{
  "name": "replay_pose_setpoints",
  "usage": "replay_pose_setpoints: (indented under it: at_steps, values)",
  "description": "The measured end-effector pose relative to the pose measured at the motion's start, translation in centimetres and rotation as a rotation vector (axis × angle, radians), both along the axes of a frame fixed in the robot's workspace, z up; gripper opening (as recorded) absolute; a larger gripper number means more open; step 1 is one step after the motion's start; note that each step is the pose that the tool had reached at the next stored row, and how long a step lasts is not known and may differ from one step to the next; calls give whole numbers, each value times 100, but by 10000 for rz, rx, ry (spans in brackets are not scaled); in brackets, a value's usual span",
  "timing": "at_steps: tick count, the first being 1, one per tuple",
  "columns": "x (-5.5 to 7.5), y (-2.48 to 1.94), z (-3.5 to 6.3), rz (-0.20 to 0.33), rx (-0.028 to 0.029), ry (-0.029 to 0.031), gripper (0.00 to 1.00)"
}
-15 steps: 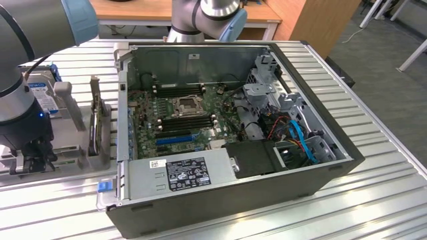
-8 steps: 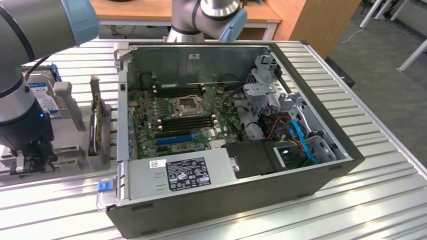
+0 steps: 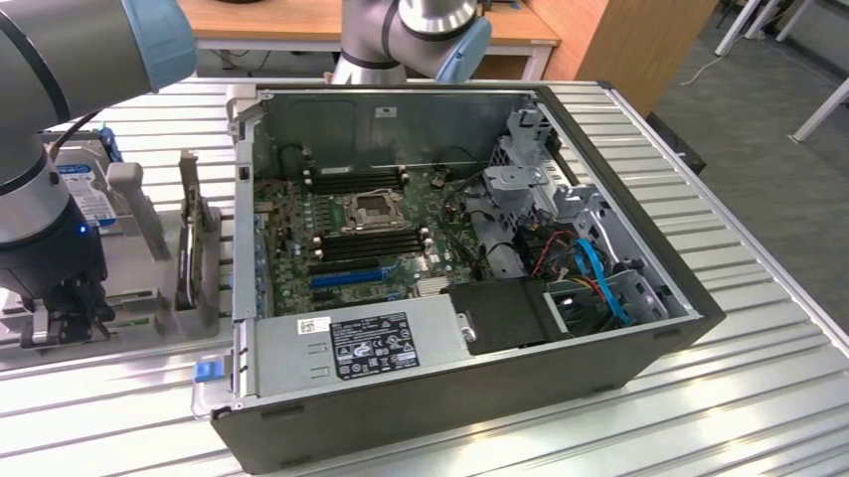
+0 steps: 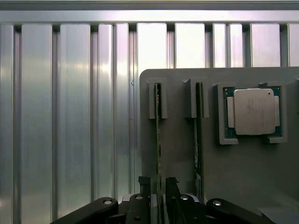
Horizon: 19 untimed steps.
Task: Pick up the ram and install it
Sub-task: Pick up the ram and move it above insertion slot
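The jaws stand open astride the ram [image 4: 158, 140], which sits on edge between them in its holder [image 4: 233, 172] slot, ungripped. If you close off-centre, one jaw could lever the thin board sideways and jam it in the slot.

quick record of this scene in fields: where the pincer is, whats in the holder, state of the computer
pincer: open, straddling one ram stick, gaps on both sides, not gripping
ram stick: standing on edge in a slot of the grey holder, the stick farther from the processor chip
second stick: on edge in the next slot
processor chip: flat in its own pocket of the holder
computer case: open, board exposed, on the metal table
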<state>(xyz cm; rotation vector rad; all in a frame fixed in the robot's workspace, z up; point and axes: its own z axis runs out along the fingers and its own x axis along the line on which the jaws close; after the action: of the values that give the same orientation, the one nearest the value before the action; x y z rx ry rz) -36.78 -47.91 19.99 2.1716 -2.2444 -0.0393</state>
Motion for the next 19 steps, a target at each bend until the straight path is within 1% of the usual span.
replay_pose_setpoints:
  at_steps: [1, 2, 19]
  values:
    - [0, 0, 0, 0, 0, 0, 28]
    - [0, 0, 0, 0, 1, 0, 21]
    - [0, 6, -1, 0, 1, 0, 21]
